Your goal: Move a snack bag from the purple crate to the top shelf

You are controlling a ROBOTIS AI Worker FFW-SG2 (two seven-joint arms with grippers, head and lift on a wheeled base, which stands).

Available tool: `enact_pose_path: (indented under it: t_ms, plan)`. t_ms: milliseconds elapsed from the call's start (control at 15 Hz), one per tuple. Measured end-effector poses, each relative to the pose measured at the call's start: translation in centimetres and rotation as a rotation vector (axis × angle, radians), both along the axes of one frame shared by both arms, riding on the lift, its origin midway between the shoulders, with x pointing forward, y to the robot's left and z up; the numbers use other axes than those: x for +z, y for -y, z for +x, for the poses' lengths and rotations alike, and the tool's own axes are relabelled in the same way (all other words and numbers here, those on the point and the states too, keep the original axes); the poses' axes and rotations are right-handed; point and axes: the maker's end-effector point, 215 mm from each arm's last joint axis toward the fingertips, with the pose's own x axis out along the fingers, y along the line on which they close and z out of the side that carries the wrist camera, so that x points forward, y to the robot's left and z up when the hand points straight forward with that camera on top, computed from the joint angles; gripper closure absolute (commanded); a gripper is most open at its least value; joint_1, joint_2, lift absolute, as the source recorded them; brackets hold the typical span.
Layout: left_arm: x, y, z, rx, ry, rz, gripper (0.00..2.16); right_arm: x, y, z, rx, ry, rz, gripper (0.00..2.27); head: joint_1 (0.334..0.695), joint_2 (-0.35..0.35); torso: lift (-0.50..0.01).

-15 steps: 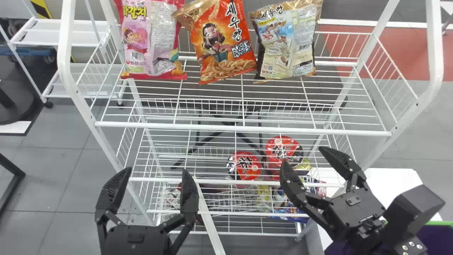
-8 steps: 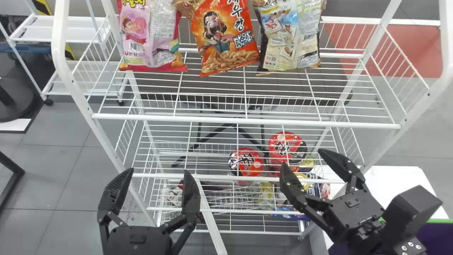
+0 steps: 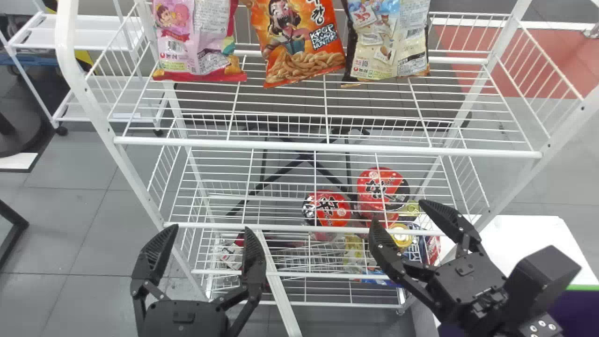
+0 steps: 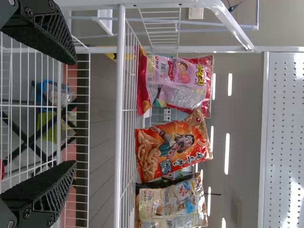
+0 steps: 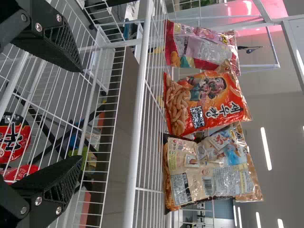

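Note:
My left gripper [image 3: 208, 234] stands open in front of the rack's lower left part, and my right gripper [image 3: 398, 217] is open before its lower right part. On the top shelf [image 3: 327, 146] three snack bags stand in a row: a pink one [image 3: 196, 37], an orange one [image 3: 299, 44] and a beige one [image 3: 390, 42]. In the left wrist view my left gripper [image 4: 76, 111] has nothing between its fingers; in the right wrist view my right gripper [image 5: 81, 114] is likewise empty. At the right edge, behind the right arm, part of the purple crate [image 3: 578, 309] shows.
Red-lidded cups [image 3: 327, 209] and other packages sit on the rack's lower shelves. A white surface [image 3: 529, 238] lies right of the rack. A white cart [image 3: 79, 40] stands at the back left, and a black frame [image 3: 13, 229] is at the left edge.
The rack and its bags have shifted up and grown larger in the head view, with the top shelf nearer. Both grippers have hardly moved in that view and remain open.

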Motion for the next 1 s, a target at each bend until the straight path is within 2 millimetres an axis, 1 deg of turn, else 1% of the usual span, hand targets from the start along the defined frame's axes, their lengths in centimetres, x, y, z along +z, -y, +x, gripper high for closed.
enact_pose_path:
  t_ms: [667,1000]
  plan:
    - [-0.45,0.01,0.1,0.002,-0.009,0.002,0.06,0.08,-0.03,-0.01,0.002,0.002,0.004,0.19,0.695,-0.028,-0.221]
    - [-0.29,0.0,0.14,0.002,-0.006,0.0,0.06,-0.1,-0.15,-0.06,0.007,-0.001,0.006,0.19,0.695,-0.026,-0.242]
